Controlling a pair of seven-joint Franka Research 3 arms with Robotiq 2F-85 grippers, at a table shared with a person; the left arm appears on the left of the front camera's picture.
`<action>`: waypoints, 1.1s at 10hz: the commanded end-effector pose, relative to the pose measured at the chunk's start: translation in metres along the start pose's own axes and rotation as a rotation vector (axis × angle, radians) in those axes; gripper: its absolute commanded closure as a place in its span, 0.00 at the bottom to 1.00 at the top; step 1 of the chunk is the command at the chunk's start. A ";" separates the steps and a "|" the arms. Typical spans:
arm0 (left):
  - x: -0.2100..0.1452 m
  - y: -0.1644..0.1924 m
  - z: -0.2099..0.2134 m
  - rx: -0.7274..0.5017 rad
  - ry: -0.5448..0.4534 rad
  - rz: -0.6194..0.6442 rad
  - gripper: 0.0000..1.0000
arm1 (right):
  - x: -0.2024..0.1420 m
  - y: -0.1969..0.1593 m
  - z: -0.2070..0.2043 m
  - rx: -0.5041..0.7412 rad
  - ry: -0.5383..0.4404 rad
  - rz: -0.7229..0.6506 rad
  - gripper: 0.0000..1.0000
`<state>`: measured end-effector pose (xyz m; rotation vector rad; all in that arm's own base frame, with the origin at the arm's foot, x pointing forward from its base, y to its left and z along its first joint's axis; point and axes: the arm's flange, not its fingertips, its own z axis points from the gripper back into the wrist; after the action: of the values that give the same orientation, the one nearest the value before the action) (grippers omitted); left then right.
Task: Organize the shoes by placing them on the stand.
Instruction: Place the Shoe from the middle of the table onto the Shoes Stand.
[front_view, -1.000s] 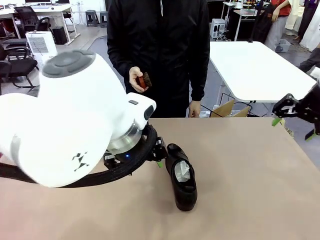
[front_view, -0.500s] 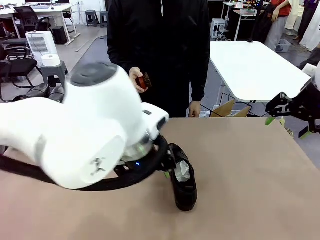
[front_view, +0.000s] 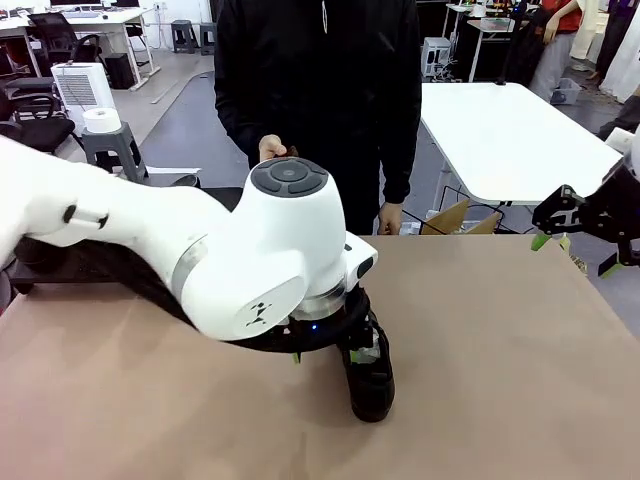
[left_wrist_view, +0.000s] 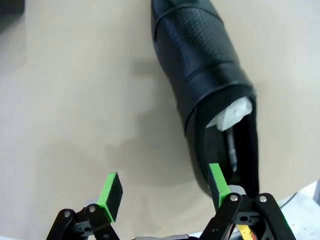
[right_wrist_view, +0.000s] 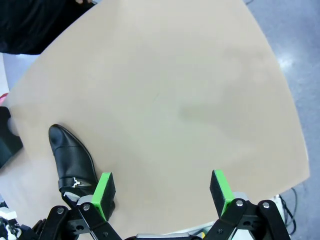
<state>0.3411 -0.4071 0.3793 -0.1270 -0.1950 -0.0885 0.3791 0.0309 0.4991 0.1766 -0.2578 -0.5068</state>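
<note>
Front view, across a tan table (front_view: 500, 380): one glossy black shoe (front_view: 370, 385) lying near the middle, toe pointing away from the camera, toe end partly hidden under the big white left arm (front_view: 250, 260) bending in from the left. Left gripper (front_view: 335, 350) low beside the shoe's opening, mostly covered by the wrist. Behind the arm at far left, a dark flat shape, possibly the stand (front_view: 60, 265), too hidden to confirm. Beyond the far edge, a person in a black jacket (front_view: 320, 100), one hand (front_view: 272, 150) raised at the waist, the other hand (front_view: 390, 216) hanging just above the table edge. Right gripper (front_view: 585, 235) raised at the right edge, well apart from the shoe.

Left wrist view, looking down: left gripper (left_wrist_view: 165, 187) spread wide, holding nothing; one green pad (left_wrist_view: 218, 181) right at the rim of the shoe (left_wrist_view: 205, 75) near the heel, the other pad (left_wrist_view: 111, 189) over bare table beside it. Crumpled white paper (left_wrist_view: 232, 111) stuffed inside the shoe.

Right wrist view, from high above: right gripper (right_wrist_view: 162, 192) spread wide and empty over bare table (right_wrist_view: 190, 100), with the shoe (right_wrist_view: 72, 155) small and far below, near one pad in the picture. Person's black sleeve (right_wrist_view: 35, 25) at the top left corner.
</note>
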 end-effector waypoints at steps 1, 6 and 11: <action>0.009 -0.022 0.003 -0.007 -0.016 0.016 0.11 | 0.001 -0.002 0.001 0.002 0.001 0.016 0.00; 0.023 -0.029 -0.019 0.057 0.009 0.102 0.11 | 0.001 -0.002 0.001 0.002 0.001 0.016 0.00; 0.025 -0.025 -0.031 0.085 0.058 0.157 0.20 | 0.001 -0.002 0.001 0.002 0.001 0.016 0.00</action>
<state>0.3659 -0.4323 0.3571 -0.0840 -0.1387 0.0330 0.3791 0.0308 0.4991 0.1766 -0.2578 -0.5068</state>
